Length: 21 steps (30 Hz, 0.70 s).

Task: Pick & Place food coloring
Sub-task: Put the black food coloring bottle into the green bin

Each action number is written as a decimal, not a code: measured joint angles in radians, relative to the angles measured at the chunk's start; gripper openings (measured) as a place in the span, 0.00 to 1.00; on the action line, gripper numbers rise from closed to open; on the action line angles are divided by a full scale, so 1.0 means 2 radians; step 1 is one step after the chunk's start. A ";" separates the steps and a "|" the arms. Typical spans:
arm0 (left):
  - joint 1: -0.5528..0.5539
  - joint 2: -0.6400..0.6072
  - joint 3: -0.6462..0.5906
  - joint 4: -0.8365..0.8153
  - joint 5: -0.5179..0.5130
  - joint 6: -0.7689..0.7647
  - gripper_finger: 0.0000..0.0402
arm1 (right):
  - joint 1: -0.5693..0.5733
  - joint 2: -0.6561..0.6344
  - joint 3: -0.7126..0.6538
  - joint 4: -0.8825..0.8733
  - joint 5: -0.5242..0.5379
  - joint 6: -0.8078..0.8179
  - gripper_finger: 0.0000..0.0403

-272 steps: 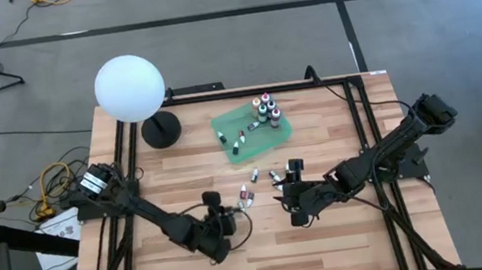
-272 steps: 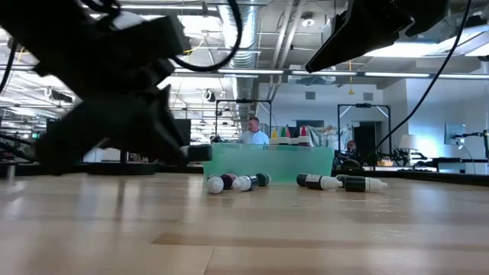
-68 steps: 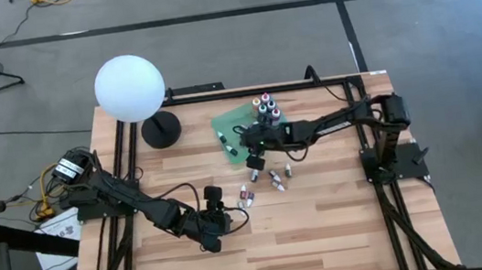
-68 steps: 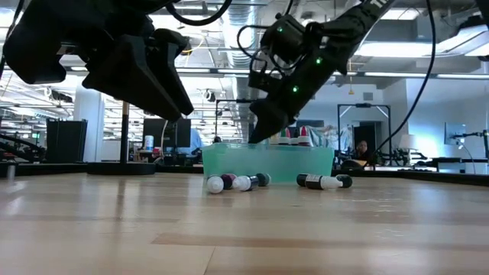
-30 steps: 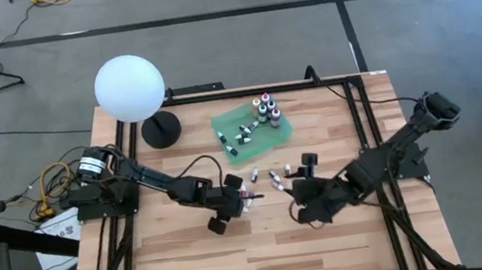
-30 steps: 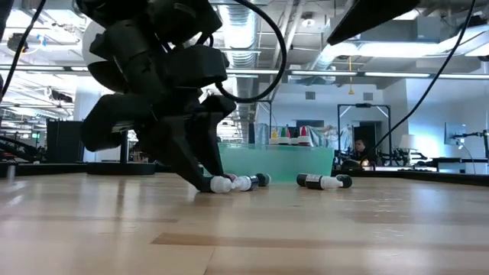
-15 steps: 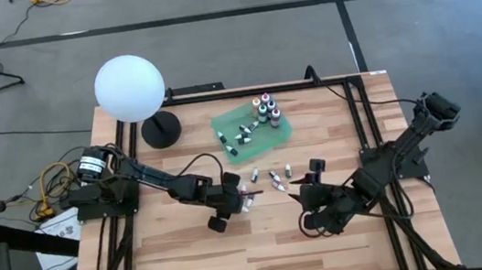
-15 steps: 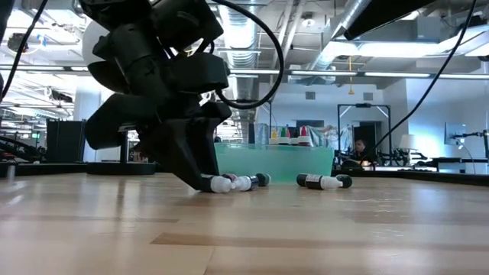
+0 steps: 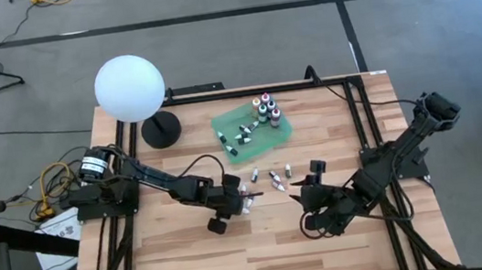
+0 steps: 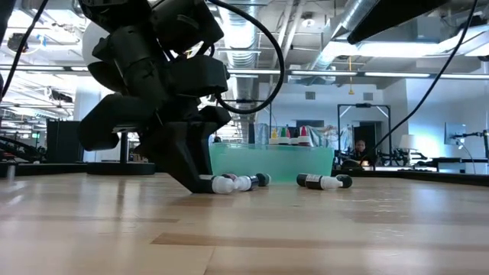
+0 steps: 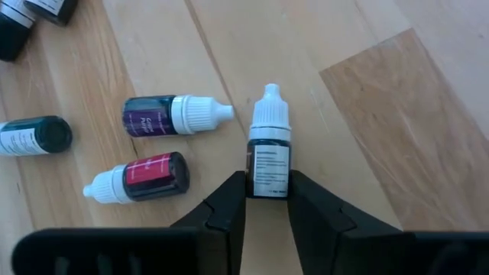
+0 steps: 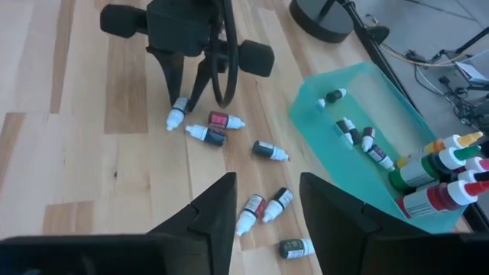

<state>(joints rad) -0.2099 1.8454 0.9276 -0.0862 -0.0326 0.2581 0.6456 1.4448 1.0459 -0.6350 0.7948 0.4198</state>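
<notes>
A small dropper (image 11: pixel 269 153) lies flat on the table (image 9: pixel 328 240), clamped across its dark labelled body by the fingers (image 11: pixel 229 206) of the left gripper (image 11: pixel 267 187); its long axis runs straight out ahead of the gripper, with the white tip pointing away, so a plain lift is judged enough to carry it off. The label is white with fine print that cannot be read. Just beside it lie a purple-labelled dropper (image 11: pixel 174 115) and a red-labelled dropper (image 11: pixel 141 176), both on their sides and apart from the held one; a dark green one (image 11: pixel 34 134) lies farther off. In the high view the left gripper (image 9: pixel 231 201) is seen low near the table's middle, well short of the green tray (image 9: pixel 285 131), toward which the held dropper would have to be carried. In that tray several droppers (image 12: pixel 357 136) already lie, and taller bottles (image 12: pixel 439 172) stand upright at one end. More droppers (image 12: pixel 263 206) are scattered on the table between the two arms. The right gripper (image 9: pixel 316 201) hangs above the table, nearer the loose ones, its fingers (image 12: pixel 214 210) standing apart with nothing between them.
</notes>
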 joint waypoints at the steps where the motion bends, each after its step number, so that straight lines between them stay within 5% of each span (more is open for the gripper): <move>1: 0.000 -0.001 0.000 0.001 0.000 0.000 0.19 | -0.001 0.000 -0.002 0.002 0.000 0.000 0.34; 12: -0.003 0.000 0.007 -0.004 -0.005 -0.018 0.20 | -0.023 0.000 -0.030 0.009 -0.001 0.000 0.34; 21: -0.013 -0.005 0.054 -0.063 -0.068 -0.016 0.20 | -0.026 0.000 -0.030 0.009 -0.002 0.000 0.33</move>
<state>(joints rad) -0.2367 1.8349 1.0357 -0.2121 -0.1678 0.2256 0.5930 1.4452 0.9859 -0.6176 0.7918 0.4198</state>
